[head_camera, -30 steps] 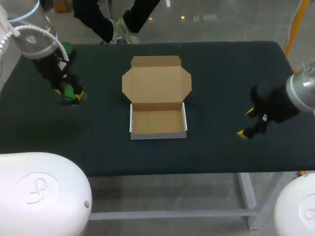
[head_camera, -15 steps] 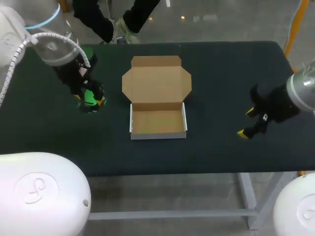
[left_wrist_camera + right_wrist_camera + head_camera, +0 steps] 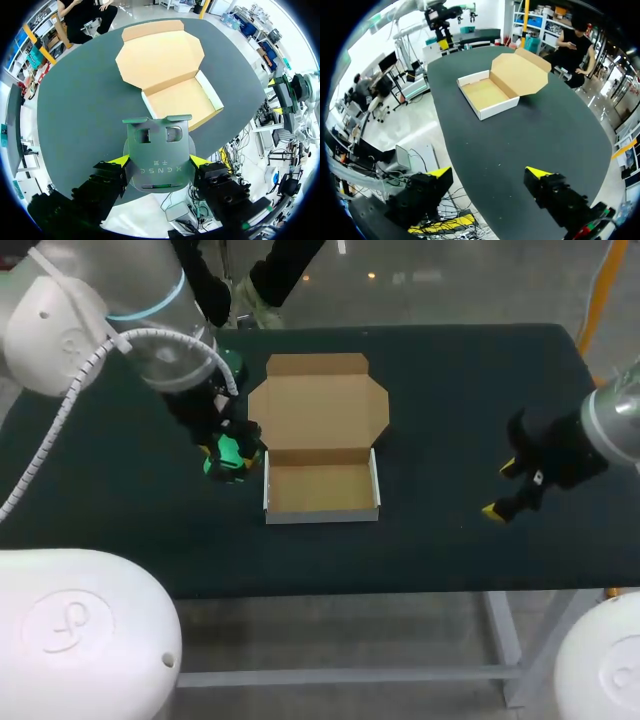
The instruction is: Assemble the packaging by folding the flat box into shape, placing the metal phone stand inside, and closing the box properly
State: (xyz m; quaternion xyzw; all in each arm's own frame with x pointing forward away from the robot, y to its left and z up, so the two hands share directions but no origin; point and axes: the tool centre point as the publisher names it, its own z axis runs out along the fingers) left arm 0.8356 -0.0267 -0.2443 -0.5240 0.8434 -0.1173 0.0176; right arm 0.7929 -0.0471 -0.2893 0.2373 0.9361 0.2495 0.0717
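The cardboard box stands folded into a shallow tray in the middle of the table, its lid lying open and flat behind it. The box shows ahead of my left gripper and the box far ahead of my right. My left gripper hovers just left of the tray, shut on the green metal phone stand, both yellow-tipped fingers pressing its sides. My right gripper hangs open over the table's right part, nothing between its fingers.
The dark table bears only the box. Its front edge runs close below the tray, and its right edge lies just past my right gripper.
My left arm has carried the green stand from the table's far left rightward to the tray's left side. The right arm has not moved.
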